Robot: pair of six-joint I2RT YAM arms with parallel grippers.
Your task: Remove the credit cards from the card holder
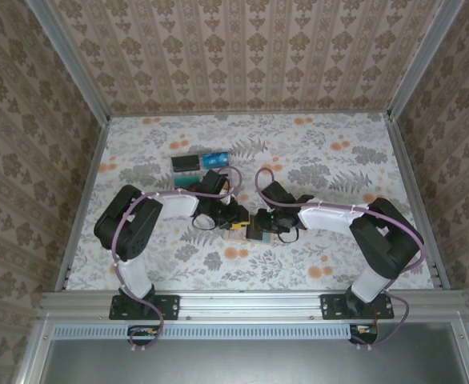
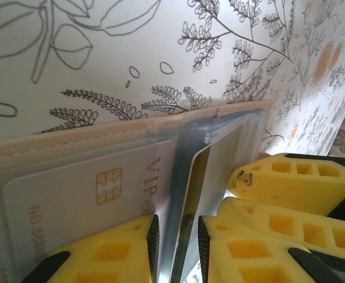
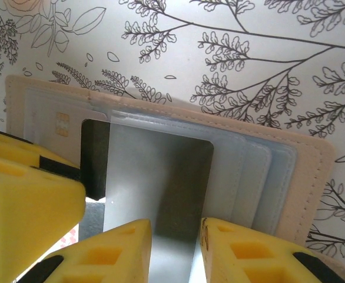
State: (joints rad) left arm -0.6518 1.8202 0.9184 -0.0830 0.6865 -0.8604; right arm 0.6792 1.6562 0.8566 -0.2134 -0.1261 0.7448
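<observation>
Observed card holder (image 3: 311,177) near table (image 1: 314,144) centre, one inner edge between fingers of narrowed left gripper (image 2: 177,231). Noted grey card (image 3: 161,177), partly out, at right gripper (image 3: 175,229). Logged three cards (image 1: 188,163) left of centre, toward far edge.

Worktop (image 1: 330,160): white cloth with grey line-drawn ferns and leaves and scattered orange blooms. Walls (image 1: 242,48): beige-brown damask wallpaper in vertical bands. Card holder (image 3: 314,171): tan-peach, same-tone stitching along the edge, translucent blue-grey pockets. Grey card (image 3: 155,177): plain glossy silver-grey. Pale card (image 2: 72,194): off-white, gold chip, orange-red "VIP" and number print. Loose on the cloth: black card (image 1: 186,163), blue card (image 1: 215,158), teal card (image 1: 188,182). Left pincer (image 2: 177,236) and right pincer (image 3: 175,236): yellow fingers, black trim. Left arm (image 1: 130,220) and right arm (image 1: 382,236): black, white forearm shell, lilac cable.
</observation>
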